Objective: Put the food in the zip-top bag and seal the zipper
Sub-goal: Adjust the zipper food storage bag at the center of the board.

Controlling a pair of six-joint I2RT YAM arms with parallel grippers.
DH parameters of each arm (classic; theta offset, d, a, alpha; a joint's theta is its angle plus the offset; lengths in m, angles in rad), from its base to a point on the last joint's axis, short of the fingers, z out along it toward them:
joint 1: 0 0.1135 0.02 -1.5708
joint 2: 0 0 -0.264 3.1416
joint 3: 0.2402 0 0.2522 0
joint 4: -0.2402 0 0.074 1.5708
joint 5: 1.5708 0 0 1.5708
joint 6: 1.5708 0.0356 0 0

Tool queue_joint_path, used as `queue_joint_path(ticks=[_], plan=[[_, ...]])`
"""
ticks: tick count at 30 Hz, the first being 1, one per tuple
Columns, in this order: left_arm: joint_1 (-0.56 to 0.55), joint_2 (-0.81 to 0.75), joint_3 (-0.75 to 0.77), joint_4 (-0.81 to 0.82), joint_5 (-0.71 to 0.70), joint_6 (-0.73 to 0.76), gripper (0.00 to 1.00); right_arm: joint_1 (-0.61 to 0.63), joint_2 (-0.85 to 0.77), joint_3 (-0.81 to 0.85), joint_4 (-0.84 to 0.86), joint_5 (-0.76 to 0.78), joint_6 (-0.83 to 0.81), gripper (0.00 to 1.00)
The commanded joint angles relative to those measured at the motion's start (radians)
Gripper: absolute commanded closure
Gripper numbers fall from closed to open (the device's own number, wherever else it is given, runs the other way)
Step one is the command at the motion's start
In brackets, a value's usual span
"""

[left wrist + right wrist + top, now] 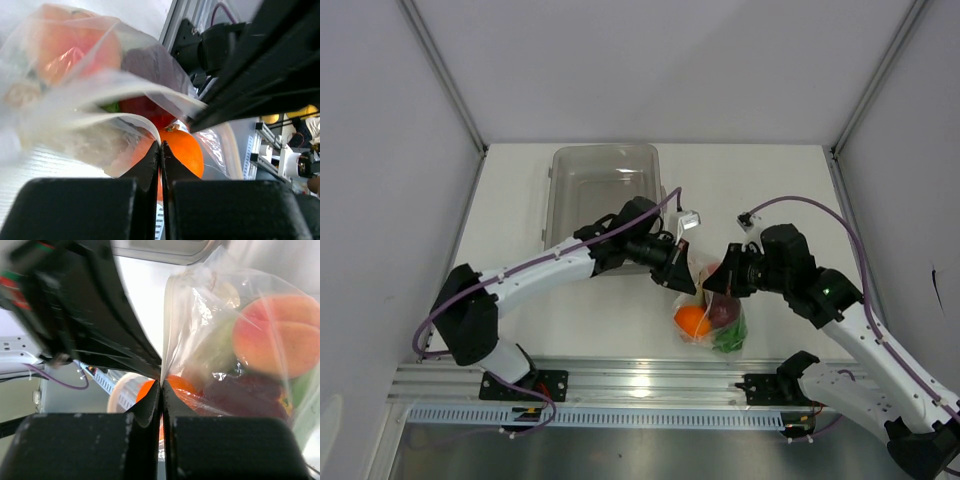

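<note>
The clear zip-top bag [705,312] lies near the table's front edge with food inside: an orange [692,320], a dark red bulb [722,312] and green lettuce [730,338]. My left gripper [687,283] is shut on the bag's top edge from the left. My right gripper [712,283] is shut on the same edge from the right. In the left wrist view the closed fingertips [161,150] pinch thin plastic [90,100] before the orange [182,150] and the peach-coloured fruit [65,45]. In the right wrist view the closed fingertips [161,390] pinch the bag edge [172,330]; the peach fruit [280,335] shows inside. The zipper strip is distinguishable.
A rigid grey translucent tray [605,190] stands behind the left arm at the back of the table. White walls enclose the table on three sides. A metal rail [640,385] runs along the near edge, just in front of the bag.
</note>
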Motion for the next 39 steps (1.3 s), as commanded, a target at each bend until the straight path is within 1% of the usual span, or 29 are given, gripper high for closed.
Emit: queue_joint_path(ticks=[1,5,7,9,11,13,14,15,17,18,20,21,22,24,26,27,28,29,31,32,33,34,35,37,38,39], plan=[[0.025,-0.104,-0.008,0.066,0.002,-0.039,0.99,0.005,-0.012,0.055,-0.015,0.061,-0.020,1.00],[0.044,-0.186,-0.009,0.148,0.032,-0.119,0.99,0.005,-0.043,0.080,-0.073,0.133,-0.023,1.00],[0.042,-0.206,0.009,0.145,0.035,-0.140,0.99,0.005,-0.063,0.109,-0.125,0.164,-0.005,1.00],[0.041,-0.215,0.020,0.145,0.039,-0.154,0.99,0.006,-0.086,0.126,-0.141,0.153,0.022,1.00],[0.041,-0.191,-0.011,0.152,0.031,-0.165,0.99,0.005,-0.142,0.103,-0.122,0.188,0.034,1.00],[0.041,-0.142,-0.047,0.171,0.037,-0.166,0.99,-0.004,-0.169,0.000,-0.078,0.250,0.029,1.00],[0.041,-0.078,-0.058,0.165,0.029,-0.148,0.99,-0.015,-0.158,-0.038,-0.066,0.256,0.020,1.00],[0.041,-0.045,-0.064,0.162,0.014,-0.144,0.99,-0.027,-0.137,-0.096,-0.049,0.243,0.020,1.00],[0.047,0.004,-0.066,0.145,0.014,-0.134,0.99,-0.044,-0.065,-0.109,-0.033,0.166,0.008,1.00],[0.047,0.009,-0.042,0.137,0.016,-0.134,0.99,-0.040,-0.052,-0.098,-0.036,0.161,-0.001,1.00],[0.041,-0.025,-0.022,0.129,0.019,-0.134,0.99,-0.023,-0.063,-0.023,-0.059,0.182,-0.012,1.00],[0.039,-0.072,0.035,0.117,0.013,-0.128,1.00,-0.023,-0.069,0.013,-0.093,0.210,-0.032,1.00],[0.030,-0.092,0.059,0.099,-0.009,-0.121,0.99,-0.021,-0.074,0.096,-0.111,0.221,-0.038,1.00],[0.022,-0.129,0.134,0.054,-0.023,-0.108,0.99,-0.023,-0.074,0.176,-0.169,0.232,-0.052,1.00],[0.016,-0.166,0.149,0.056,-0.021,-0.117,0.99,-0.023,-0.077,0.244,-0.191,0.222,-0.051,1.00],[0.013,-0.175,0.147,0.059,-0.024,-0.122,0.99,-0.023,-0.084,0.245,-0.191,0.204,-0.034,1.00],[0.011,-0.183,0.129,0.065,-0.030,-0.122,0.99,-0.023,-0.095,0.236,-0.184,0.193,-0.025,1.00],[0.010,-0.183,0.088,0.094,-0.046,-0.125,0.99,-0.023,-0.107,0.186,-0.171,0.184,-0.017,1.00],[0.011,-0.139,-0.012,0.126,-0.052,-0.143,0.99,-0.024,-0.150,0.100,-0.125,0.189,0.011,1.00],[0.011,-0.110,-0.032,0.152,-0.047,-0.147,0.99,-0.024,-0.156,0.012,-0.113,0.192,0.020,1.00],[0.011,-0.077,-0.047,0.183,-0.050,-0.151,0.99,-0.029,-0.159,-0.030,-0.090,0.195,0.025,1.00],[0.011,-0.007,-0.063,0.186,-0.049,-0.150,1.00,-0.027,-0.158,-0.067,-0.081,0.210,0.032,1.00],[0.013,0.024,-0.061,0.195,-0.034,-0.151,0.99,-0.029,-0.155,-0.119,-0.070,0.221,0.038,1.00],[0.019,0.061,-0.042,0.218,-0.017,-0.168,1.00,-0.029,-0.147,-0.136,-0.069,0.242,0.034,1.00],[0.019,0.063,-0.014,0.218,-0.011,-0.171,0.99,-0.027,-0.144,-0.127,-0.076,0.248,0.023,1.00],[0.019,0.053,0.029,0.211,-0.009,-0.170,0.99,-0.029,-0.140,-0.077,-0.104,0.258,0.016,1.00]])
